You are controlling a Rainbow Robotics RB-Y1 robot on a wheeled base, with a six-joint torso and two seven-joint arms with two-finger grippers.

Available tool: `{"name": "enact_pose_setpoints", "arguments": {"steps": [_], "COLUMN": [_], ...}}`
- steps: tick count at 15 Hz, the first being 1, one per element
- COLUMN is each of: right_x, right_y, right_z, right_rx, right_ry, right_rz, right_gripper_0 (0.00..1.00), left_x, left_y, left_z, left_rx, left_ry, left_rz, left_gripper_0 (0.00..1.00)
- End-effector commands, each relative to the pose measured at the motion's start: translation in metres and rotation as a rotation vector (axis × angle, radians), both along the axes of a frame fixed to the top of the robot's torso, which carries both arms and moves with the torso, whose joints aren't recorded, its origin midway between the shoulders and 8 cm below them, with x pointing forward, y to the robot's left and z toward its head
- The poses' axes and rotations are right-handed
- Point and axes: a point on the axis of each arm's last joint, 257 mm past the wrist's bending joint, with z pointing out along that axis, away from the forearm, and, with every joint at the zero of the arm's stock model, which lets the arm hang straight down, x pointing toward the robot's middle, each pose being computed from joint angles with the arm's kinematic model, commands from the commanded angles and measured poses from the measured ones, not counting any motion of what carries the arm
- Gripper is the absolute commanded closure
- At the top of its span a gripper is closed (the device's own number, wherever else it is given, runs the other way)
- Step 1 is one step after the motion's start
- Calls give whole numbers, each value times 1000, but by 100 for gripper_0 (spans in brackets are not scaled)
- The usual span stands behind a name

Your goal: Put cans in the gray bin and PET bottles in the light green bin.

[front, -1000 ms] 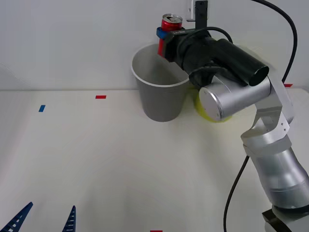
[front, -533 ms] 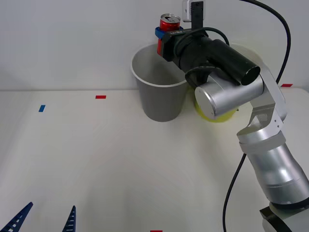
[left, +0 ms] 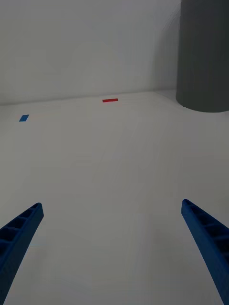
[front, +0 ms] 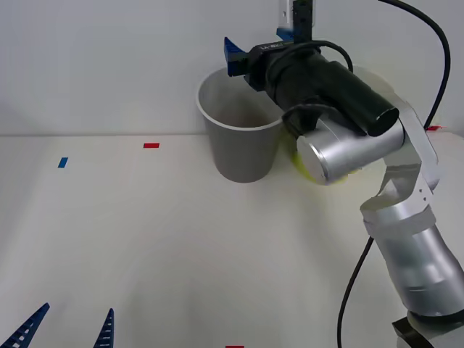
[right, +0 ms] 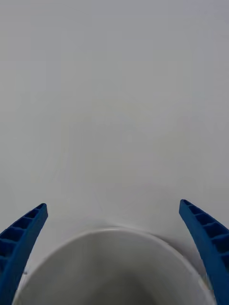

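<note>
Standing at the far edge of the white worktop (front: 181,239), gray bin (front: 243,148): tall, round, tapered, white rim, pale inside; can not discernible inside it. Light green bin (front: 308,168) just beside it on the robot's right, mostly hidden behind the right arm, a yellow-green patch visible. Right hand (front: 243,56) hovers above the gray bin's mouth, blue ribbed fingers (right: 21,243) spread wide, nothing between them. Left hand (front: 69,328) low at the near worktop edge, fingers apart, empty. Red (front: 151,145) and blue (front: 63,162) tape marks on the worktop
</note>
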Motion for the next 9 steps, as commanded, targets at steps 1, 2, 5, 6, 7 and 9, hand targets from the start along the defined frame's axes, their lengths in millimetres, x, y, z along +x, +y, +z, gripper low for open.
{"name": "enact_pose_setpoints", "arguments": {"steps": [1,2,5,6,7,9], "right_x": [-41,-51,-81,-89,-102,-121], "right_y": [-27,-34,-62,-72,-85,-105], "right_z": [12,11,0,-4,-9,-23], "right_rx": [-8,5,19,15,13,8], "right_ry": [31,33,34,33,37,58], "right_rz": [-33,-23,-41,-55,-71,-102], "right_gripper_0": [0,0,0,0,0,0], "left_x": [0,0,0,0,0,0], "left_y": [0,0,0,0,0,0], "left_z": [0,0,0,0,0,0], "left_rx": [0,0,0,0,0,0], "left_ry": [0,0,0,0,0,0], "left_rz": [0,0,0,0,0,0], "left_gripper_0": [0,0,0,0,0,0]}}
